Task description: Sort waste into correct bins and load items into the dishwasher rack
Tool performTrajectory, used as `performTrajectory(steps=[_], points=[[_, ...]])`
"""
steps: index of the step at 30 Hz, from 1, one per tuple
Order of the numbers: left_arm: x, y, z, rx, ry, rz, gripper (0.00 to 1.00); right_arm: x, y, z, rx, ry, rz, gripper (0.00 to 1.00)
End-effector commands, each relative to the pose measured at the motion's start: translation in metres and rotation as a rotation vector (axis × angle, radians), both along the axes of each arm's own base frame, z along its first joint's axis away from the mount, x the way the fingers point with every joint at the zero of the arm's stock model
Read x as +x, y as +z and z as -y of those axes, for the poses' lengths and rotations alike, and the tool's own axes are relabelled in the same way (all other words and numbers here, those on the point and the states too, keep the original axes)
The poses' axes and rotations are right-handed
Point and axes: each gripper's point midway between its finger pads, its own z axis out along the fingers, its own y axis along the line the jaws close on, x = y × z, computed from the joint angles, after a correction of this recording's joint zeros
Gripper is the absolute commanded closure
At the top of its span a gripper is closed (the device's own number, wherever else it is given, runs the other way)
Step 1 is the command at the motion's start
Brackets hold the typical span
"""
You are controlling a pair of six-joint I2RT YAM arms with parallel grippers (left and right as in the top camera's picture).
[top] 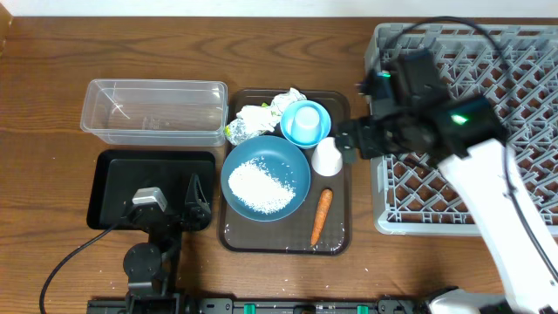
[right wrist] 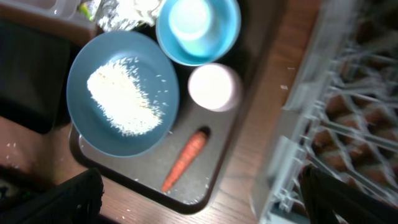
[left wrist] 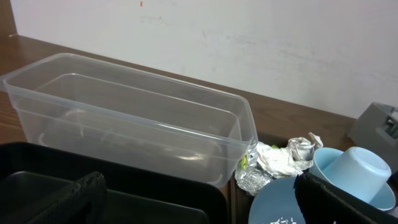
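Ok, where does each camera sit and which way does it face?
Overhead: fixed above the table, looking straight down on the flat brown serving tray, grey plastic rack, left arm, right arm.
Left wrist: low over the shallow black bin, facing across the clear plastic tub to the wall; own fingertips at bottom.
Right wrist: high, looking down on the wide dark-blue bowl of rice; fingertips at bottom corners.
Shared: all three show the pale-blue cup.

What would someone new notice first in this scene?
The white rice heaped in the blue bowl at the middle of the brown tray stands out most. Next come the orange carrot lying beside that bowl, and the big grey rack at the right.
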Motion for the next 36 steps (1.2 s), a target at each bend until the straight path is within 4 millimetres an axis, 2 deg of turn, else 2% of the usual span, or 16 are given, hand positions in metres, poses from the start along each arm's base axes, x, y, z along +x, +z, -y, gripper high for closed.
performTrajectory(steps=[1,5,11,16,21,27,29,33,34,36], points=[[0.000,-0.015,0.003,0.008,-0.016,-0.043,0.01,0.014,-0.018,-0.011,-0.049,0.027,-0.006,0.01],[0.000,-0.015,0.003,0.008,-0.016,-0.043,0.01,0.029,-0.058,-0.011,-0.169,-0.027,-0.062,0.01],[0.000,-0.015,0.003,0.008,-0.016,-0.043,0.01,0.032,-0.108,-0.020,-0.266,-0.009,-0.155,0.01],[0.000,-0.015,0.003,0.008,-0.016,-0.043,0.01,0.042,-0.143,-0.010,-0.392,-0.080,-0.180,0.01],[0.000,-0.015,0.003,0.008,-0.016,-0.043,0.01,0.046,-0.166,-0.017,-0.391,-0.067,-0.207,0.01],[0.000,-0.015,0.003,0.008,-0.016,-0.043,0.01,0.049,-0.178,-0.022,-0.380,-0.061,-0.217,0.02],[0.000,-0.015,0.003,0.008,-0.016,-0.043,0.01,0.047,-0.180,-0.029,-0.350,-0.052,-0.233,0.12],[0.000,-0.015,0.003,0.008,-0.016,-0.043,0.01,0.050,-0.180,-0.035,-0.321,-0.047,-0.224,0.41],[0.000,-0.015,0.003,0.008,-0.016,-0.043,0.01,0.050,-0.180,-0.036,-0.319,-0.047,-0.221,0.44],[0.000,-0.015,0.003,0.008,-0.016,-0.043,0.01,0.050,-0.180,-0.035,-0.318,-0.051,-0.222,0.44]])
